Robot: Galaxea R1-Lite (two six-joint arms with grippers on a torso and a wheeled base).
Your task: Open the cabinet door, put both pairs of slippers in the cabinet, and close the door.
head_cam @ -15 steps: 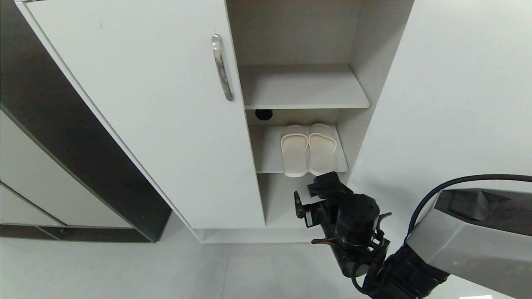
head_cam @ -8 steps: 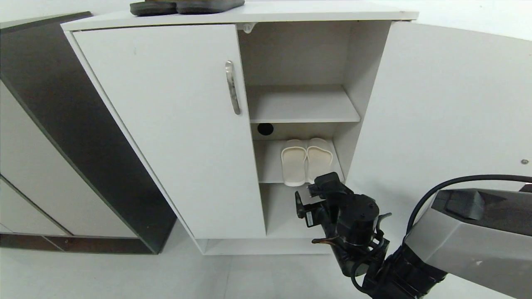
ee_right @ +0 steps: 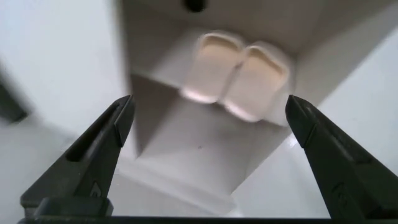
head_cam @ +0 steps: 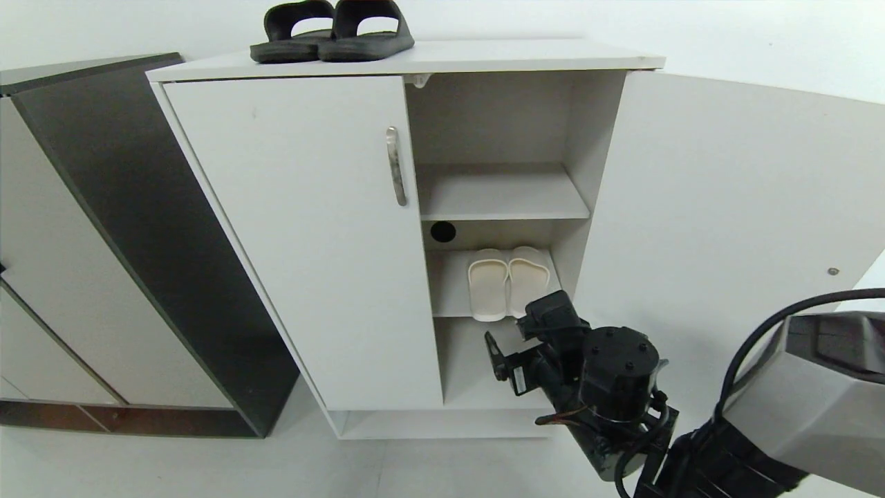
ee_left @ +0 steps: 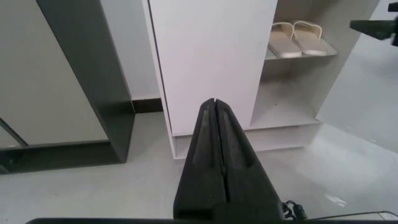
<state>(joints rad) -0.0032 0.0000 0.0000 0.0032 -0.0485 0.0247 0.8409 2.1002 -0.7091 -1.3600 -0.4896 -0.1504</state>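
Inside, two white slippers [head_cam: 488,287]; atop, two black slippers [head_cam: 363,50] (right fingers [ee_right: 93,162] spread, left [ee_left: 208,155] closed)

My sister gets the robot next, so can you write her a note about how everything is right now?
Grippers: the left gripper is shut and empty, low before the cabinet, facing its shut left door. The right gripper is open and empty, in front of the open side.
Things: white slippers on the middle shelf; black slippers on the cabinet top.
Done: right door open, white pair in.
Left: put the black pair inside, close the door.
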